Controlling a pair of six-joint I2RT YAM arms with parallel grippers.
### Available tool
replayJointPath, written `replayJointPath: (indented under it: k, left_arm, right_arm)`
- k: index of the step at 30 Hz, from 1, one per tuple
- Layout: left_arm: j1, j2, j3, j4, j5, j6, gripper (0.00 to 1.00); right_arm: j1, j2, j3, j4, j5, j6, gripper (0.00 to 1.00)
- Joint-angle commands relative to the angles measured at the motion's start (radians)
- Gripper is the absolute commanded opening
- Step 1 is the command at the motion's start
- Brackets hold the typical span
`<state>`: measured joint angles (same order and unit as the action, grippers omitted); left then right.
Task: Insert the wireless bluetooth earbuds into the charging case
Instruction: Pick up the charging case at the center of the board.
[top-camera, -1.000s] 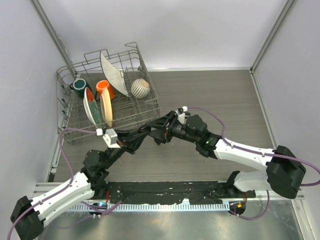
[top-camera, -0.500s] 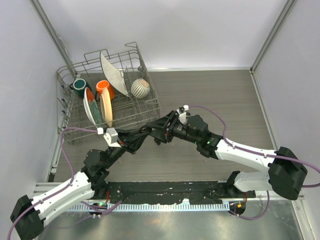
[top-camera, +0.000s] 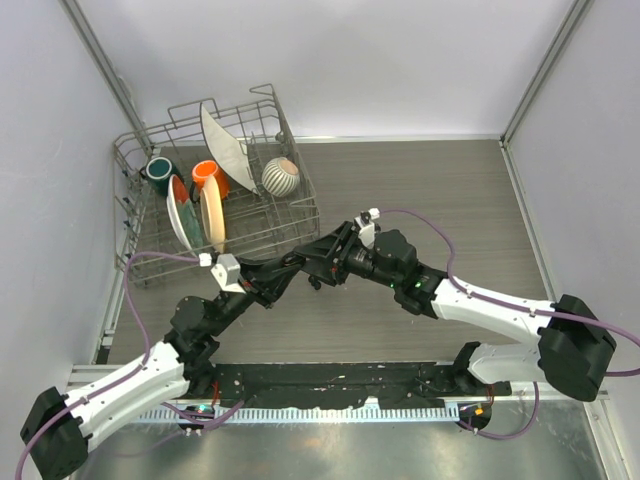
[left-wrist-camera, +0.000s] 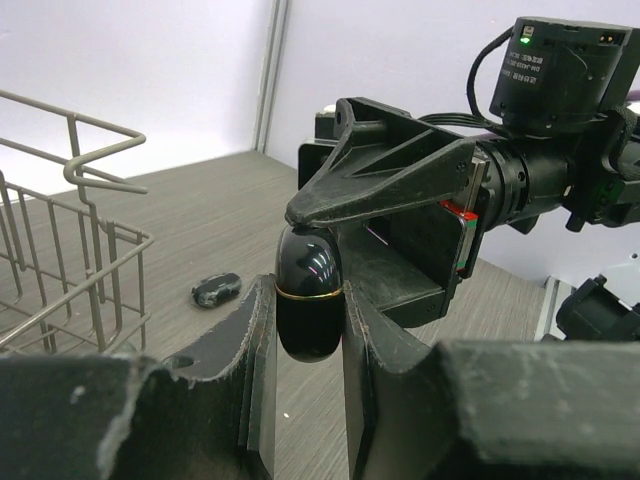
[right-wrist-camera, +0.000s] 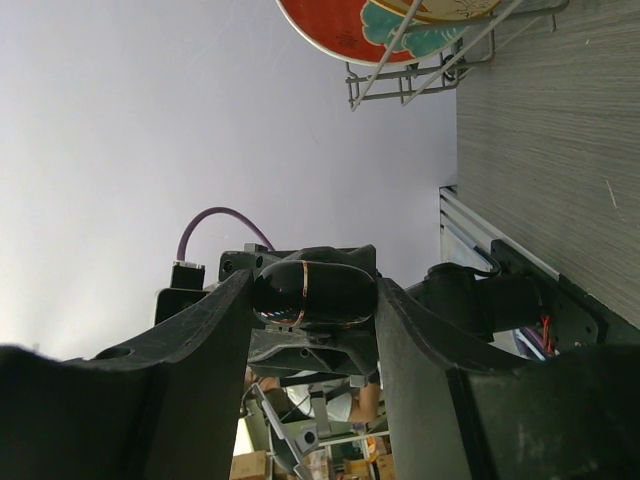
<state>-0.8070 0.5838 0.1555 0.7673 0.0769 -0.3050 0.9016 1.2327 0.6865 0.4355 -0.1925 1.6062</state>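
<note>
A glossy black oval charging case (left-wrist-camera: 309, 300) with a thin gold band is held in the air between both grippers. My left gripper (left-wrist-camera: 308, 335) is shut on its lower half. My right gripper (right-wrist-camera: 313, 300) spans it end to end, both fingers touching the case (right-wrist-camera: 315, 292), and one right finger rests on its top in the left wrist view. In the top view the grippers meet at mid-table, left gripper (top-camera: 298, 263) and right gripper (top-camera: 320, 258), and hide the case. A small dark pebble-like object (left-wrist-camera: 216, 289) lies on the table behind; I cannot tell if it is an earbud. No earbud clearly shows.
A wire dish rack (top-camera: 300, 215) with plates, cups and a striped bowl stands at the back left, close behind the grippers. Its wires (left-wrist-camera: 70, 250) show at the left of the left wrist view. A red-rimmed plate (right-wrist-camera: 340, 20) shows in the right wrist view.
Both wrists have drifted very slightly right and forward. The two grippers keep the same hold on the case.
</note>
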Motion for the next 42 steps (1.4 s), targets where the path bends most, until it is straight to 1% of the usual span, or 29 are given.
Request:
replayJointPath:
  k: [1,9,13,15,16,17,18,19,22,24,27,28,30,31,33,34,35,37,38,40,41,42]
  left_arm:
    - [-0.006,0.011,0.019,0.061,0.09,-0.019,0.0]
    - [-0.008,0.031,0.006,0.124,0.153,-0.008,0.0]
    - [-0.006,0.03,0.004,0.127,0.195,0.03,0.0]
    - [-0.006,0.028,0.004,0.125,0.207,0.047,0.0]
    - [-0.006,0.027,0.001,0.128,0.221,0.058,0.0]
    - [-0.008,0.025,-0.002,0.129,0.239,0.082,0.0]
    - [-0.006,0.022,-0.004,0.138,0.25,0.092,0.0]
    - [-0.006,0.019,-0.008,0.144,0.251,0.099,0.0]
    - [-0.006,-0.012,-0.037,0.168,0.236,0.118,0.0]
    - [-0.006,-0.036,-0.05,0.185,0.224,0.121,0.0]
    - [-0.006,-0.068,-0.071,0.205,0.213,0.122,0.0]
    - [-0.006,-0.076,-0.08,0.207,0.208,0.121,0.0]
    - [-0.006,-0.104,-0.089,0.214,0.201,0.121,0.0]
    - [-0.004,-0.116,-0.1,0.222,0.19,0.121,0.0]
    - [-0.006,-0.148,-0.114,0.248,0.17,0.118,0.0]
    - [-0.006,-0.16,-0.128,0.257,0.158,0.116,0.0]
    - [-0.004,-0.171,-0.131,0.26,0.153,0.119,0.0]
    - [-0.006,-0.209,-0.143,0.263,0.144,0.122,0.0]
    - [-0.006,-0.222,-0.148,0.265,0.139,0.122,0.0]
    - [-0.004,-0.255,-0.149,0.27,0.124,0.121,0.0]
    - [-0.006,-0.266,-0.175,0.27,0.115,0.122,0.0]
    - [-0.004,-0.275,-0.178,0.261,0.112,0.122,0.0]
  right_arm:
    - [0.005,-0.041,0.042,0.039,0.016,-0.086,0.01]
    - [0.005,-0.039,0.047,0.026,0.008,-0.126,0.01]
    - [0.005,-0.039,0.051,0.025,0.002,-0.15,0.01]
    - [0.005,-0.044,0.05,0.025,0.005,-0.169,0.05]
    - [0.005,-0.047,0.048,0.022,0.005,-0.176,0.16]
    - [0.005,-0.048,0.053,0.02,0.002,-0.199,0.26]
    - [0.005,-0.05,0.057,0.014,-0.01,-0.215,0.4]
    - [0.006,-0.053,0.065,0.002,-0.019,-0.236,0.6]
    - [0.003,-0.071,0.106,-0.07,-0.018,-0.327,0.74]
    - [0.003,-0.105,0.126,-0.115,-0.001,-0.405,0.78]
    - [0.003,-0.165,0.136,-0.159,0.051,-0.497,0.81]
    - [0.003,-0.182,0.134,-0.165,0.054,-0.581,0.83]
    - [0.002,-0.214,0.128,-0.199,0.085,-0.647,0.84]
    - [0.002,-0.246,0.125,-0.216,0.093,-0.719,0.84]
    - [0.002,-0.272,0.125,-0.277,0.117,-0.805,0.84]
    - [0.003,-0.295,0.125,-0.294,0.117,-0.843,0.84]
    - [0.002,-0.306,0.127,-0.326,0.114,-0.938,0.84]
    - [0.002,-0.325,0.136,-0.359,0.097,-1.023,0.84]
    - [0.002,-0.338,0.142,-0.392,0.093,-1.092,0.84]
    - [0.002,-0.338,0.174,-0.428,0.067,-1.167,0.8]
    - [0.002,-0.332,0.188,-0.496,0.056,-1.224,0.79]
    - [0.002,-0.323,0.202,-0.517,0.048,-1.244,0.78]
